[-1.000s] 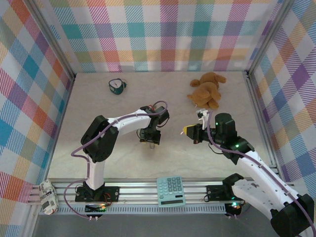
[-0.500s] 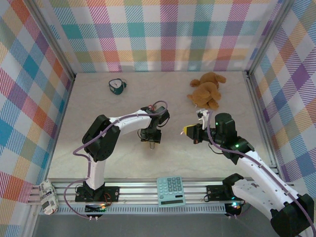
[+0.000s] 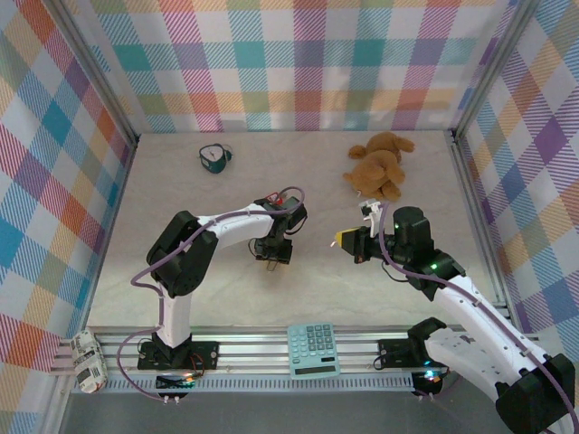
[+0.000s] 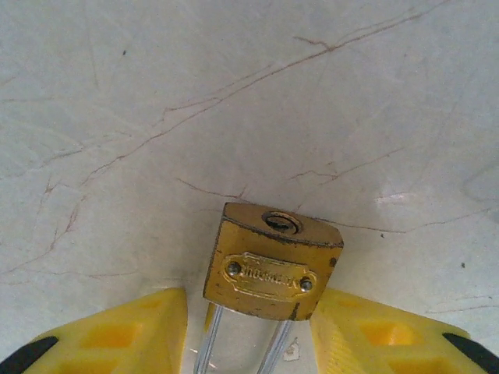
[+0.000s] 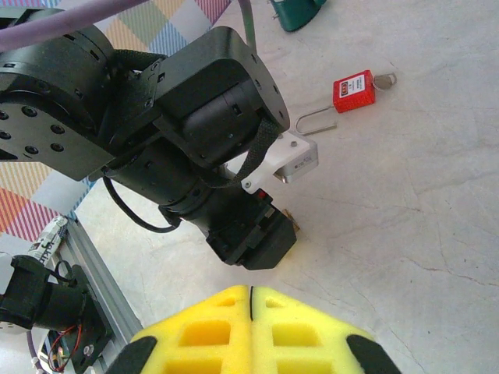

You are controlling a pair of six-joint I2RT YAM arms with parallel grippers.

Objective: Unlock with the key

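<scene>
Left gripper: jaws stood partway apart astride the brass padlock on the marble table. Keyway end pointed to 12 o'clock and the shackle ran back to 6 between the yellow pads. A thin gap showed at the 9 o'clock pad, so it was not clamped.

Right gripper: pads pressed together; could not tell whether anything sat between them. Red padlock lay at its 1 o'clock, beside the left arm.

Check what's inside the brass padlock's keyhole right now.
Nothing sits in the keyhole of the brass padlock: just a dark slot. Deeper inside is too shadowed to see.
</scene>
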